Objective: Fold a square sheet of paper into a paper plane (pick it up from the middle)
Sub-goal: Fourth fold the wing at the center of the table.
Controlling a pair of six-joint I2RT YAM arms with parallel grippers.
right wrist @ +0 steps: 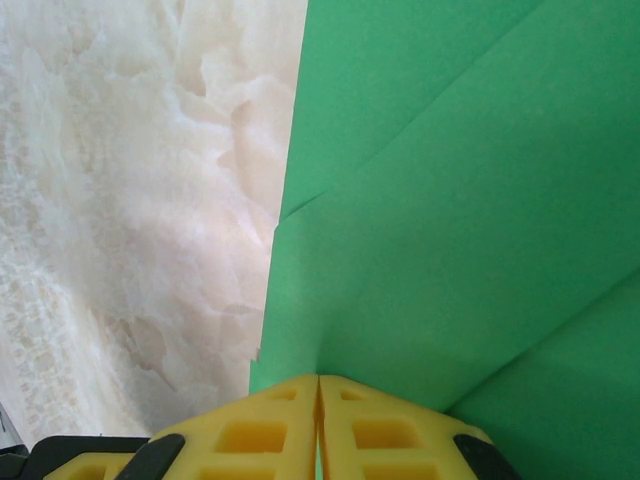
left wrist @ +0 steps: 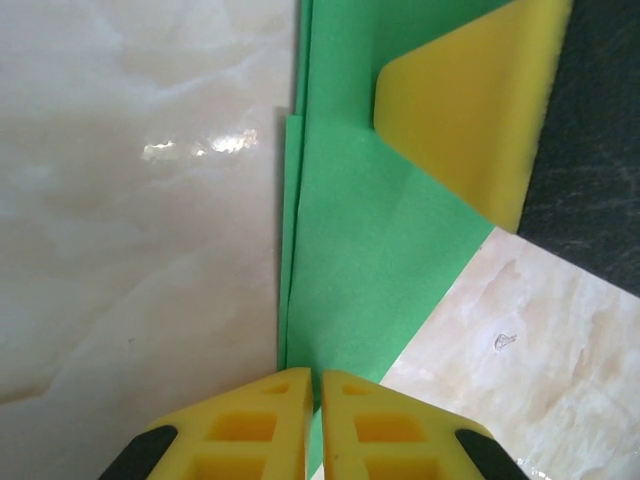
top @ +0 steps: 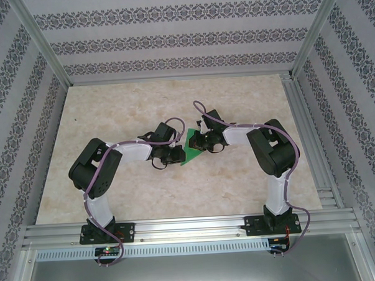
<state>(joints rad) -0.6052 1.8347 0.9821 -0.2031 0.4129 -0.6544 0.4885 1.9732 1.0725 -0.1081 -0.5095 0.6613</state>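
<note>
Plainly the folding is midway: the green paper [left wrist: 370, 260] lies near the middle of the table [top: 111, 106], layered, with stacked edges along one side and slanting flaps, but it is not yet a narrow dart. The left gripper [left wrist: 316, 385] is clenched on the layered edge, a sliver of green showing between its fingers. The right gripper [right wrist: 318, 388], also over the table's middle, is likewise closed on the sheet where a crease runs up from its fingertips. I judge that a crease is being pinched flat. The next move calls for turning one flap over with the layers aligned, without dragging or tearing the thin sheet. The table is pale, marbled and glossy. Patterned wallpaper [top: 170, 35] rises past its far edge and sides, and an aluminium rail [top: 185, 226] runs along its near edge.
</note>
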